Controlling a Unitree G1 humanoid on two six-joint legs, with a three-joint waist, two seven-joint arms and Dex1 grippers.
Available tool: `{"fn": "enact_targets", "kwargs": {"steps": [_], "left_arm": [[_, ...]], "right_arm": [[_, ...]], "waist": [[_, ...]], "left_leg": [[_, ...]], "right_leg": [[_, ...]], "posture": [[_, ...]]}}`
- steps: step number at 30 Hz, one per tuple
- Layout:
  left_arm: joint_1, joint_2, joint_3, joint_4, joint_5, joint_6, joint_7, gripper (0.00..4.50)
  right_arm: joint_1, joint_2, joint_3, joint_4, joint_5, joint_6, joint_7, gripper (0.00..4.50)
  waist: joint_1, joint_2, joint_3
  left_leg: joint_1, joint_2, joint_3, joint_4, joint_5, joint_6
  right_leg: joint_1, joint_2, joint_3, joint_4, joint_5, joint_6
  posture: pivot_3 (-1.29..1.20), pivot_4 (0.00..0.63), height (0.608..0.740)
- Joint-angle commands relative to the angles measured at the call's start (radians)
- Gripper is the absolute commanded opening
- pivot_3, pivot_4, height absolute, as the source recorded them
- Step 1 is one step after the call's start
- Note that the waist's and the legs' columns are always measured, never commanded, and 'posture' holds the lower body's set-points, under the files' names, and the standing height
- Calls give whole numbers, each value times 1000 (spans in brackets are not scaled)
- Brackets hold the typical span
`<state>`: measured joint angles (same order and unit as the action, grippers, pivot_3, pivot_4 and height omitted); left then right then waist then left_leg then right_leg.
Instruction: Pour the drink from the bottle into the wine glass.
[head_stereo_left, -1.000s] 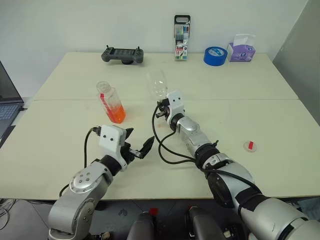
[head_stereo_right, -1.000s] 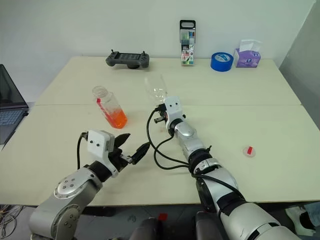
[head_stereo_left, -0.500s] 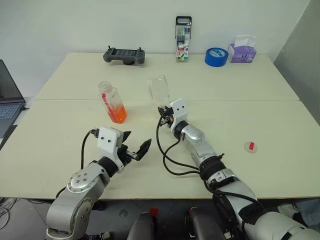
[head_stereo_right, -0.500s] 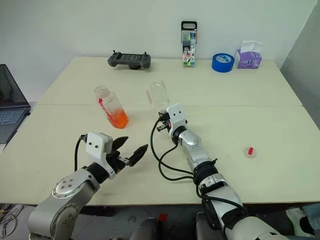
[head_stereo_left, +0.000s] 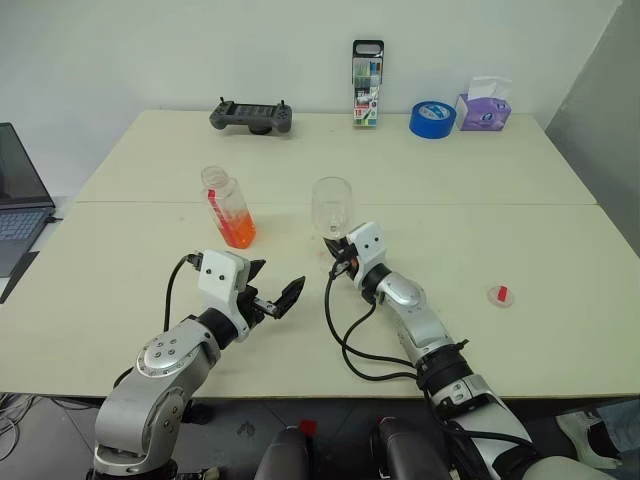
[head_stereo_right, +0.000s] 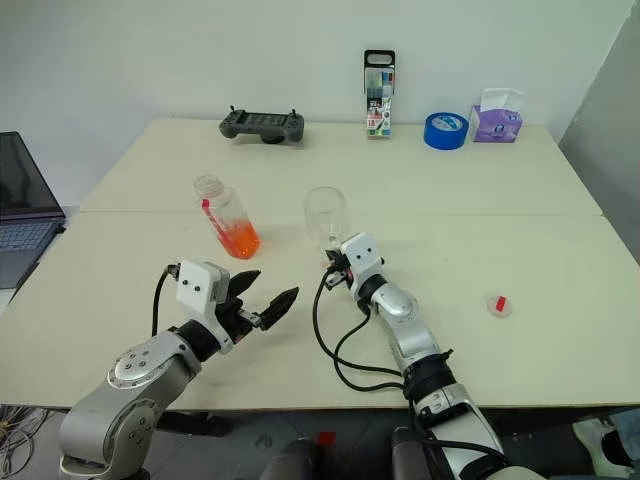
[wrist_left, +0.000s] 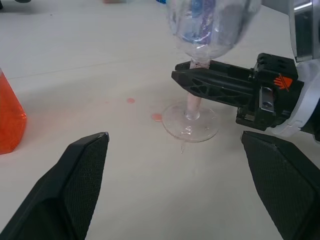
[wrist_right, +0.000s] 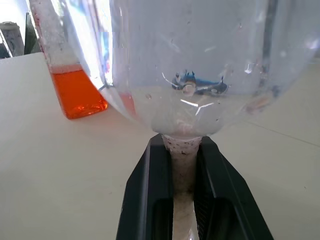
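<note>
The wine glass (head_stereo_left: 332, 203) stands upright near the middle of the table, its bowl empty. My right gripper (head_stereo_left: 337, 251) is shut on its stem (wrist_right: 182, 170), with one black finger on each side. The round foot (wrist_left: 190, 125) sits down at the table top. To its left stands the uncapped bottle (head_stereo_left: 227, 206), leaning a little, with the orange drink (head_stereo_left: 237, 230) filling its lower part. My left gripper (head_stereo_left: 273, 284) hovers open over the table, in front of the bottle and apart from it, holding nothing.
A small red-and-white cap (head_stereo_left: 500, 294) lies on the table at the right. Along the back edge stand a game controller (head_stereo_left: 250, 114), a marker case (head_stereo_left: 366, 82), a blue tape roll (head_stereo_left: 432, 117) and a tissue box (head_stereo_left: 483, 105). A laptop (head_stereo_left: 15, 195) sits at the far left.
My right gripper has brought the glass toward the front and down, turning it from tilted to upright, with its foot now at the table. The left gripper has stayed in place, open.
</note>
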<state>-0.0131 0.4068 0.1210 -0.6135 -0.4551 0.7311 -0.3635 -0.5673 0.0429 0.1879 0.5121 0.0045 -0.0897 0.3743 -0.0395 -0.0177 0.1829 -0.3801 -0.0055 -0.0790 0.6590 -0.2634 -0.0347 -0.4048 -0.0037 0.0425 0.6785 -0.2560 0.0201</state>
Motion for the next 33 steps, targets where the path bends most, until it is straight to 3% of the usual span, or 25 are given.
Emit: {"fn": "enact_targets", "kwargs": {"steps": [1, 16, 21, 29, 33], "left_arm": [[-24, 8, 11, -1, -8, -21, -9, 4500], [-33, -10, -10, 26, 5, -41, 3, 4500], [-28, -10, -16, 34, 10, -48, -1, 4500], [-25, -7, -19, 39, 11, -53, -4, 4500], [-31, -15, -21, 52, 19, -64, 6, 4500]], "right_arm": [[44, -30, 28, 30, -28, 87, 31, 209], [-29, -69, 28, 4, -10, 210, 110, 209], [-35, -70, 22, -8, -3, 218, 110, 1514], [-33, -73, 28, -73, 5, 261, 123, 4372], [-29, -90, 33, -165, 19, 324, 155, 4441]], "waist": [[1, 0, -1], [2, 0, -1], [5, 0, 0], [5, 0, 1], [5, 0, 1]], "left_leg": [[0, 0, 0, 0, 0, 0], [0, 0, 0, 0, 0, 0], [-2, 0, 0, 0, 0, 0], [-2, 0, 0, 0, 0, 0], [-2, 0, 0, 0, 0, 0]], "right_leg": [[0, 0, 0, 0, 0, 0], [0, 0, 0, 0, -2, 4], [-1, 0, 1, -1, -2, 3], [-2, 0, 1, -1, -2, 4], [-2, 0, 0, -1, -2, 4]], "posture": [[0, 150, 740], [0, 150, 740], [0, 150, 740], [0, 150, 740], [0, 150, 740]]}}
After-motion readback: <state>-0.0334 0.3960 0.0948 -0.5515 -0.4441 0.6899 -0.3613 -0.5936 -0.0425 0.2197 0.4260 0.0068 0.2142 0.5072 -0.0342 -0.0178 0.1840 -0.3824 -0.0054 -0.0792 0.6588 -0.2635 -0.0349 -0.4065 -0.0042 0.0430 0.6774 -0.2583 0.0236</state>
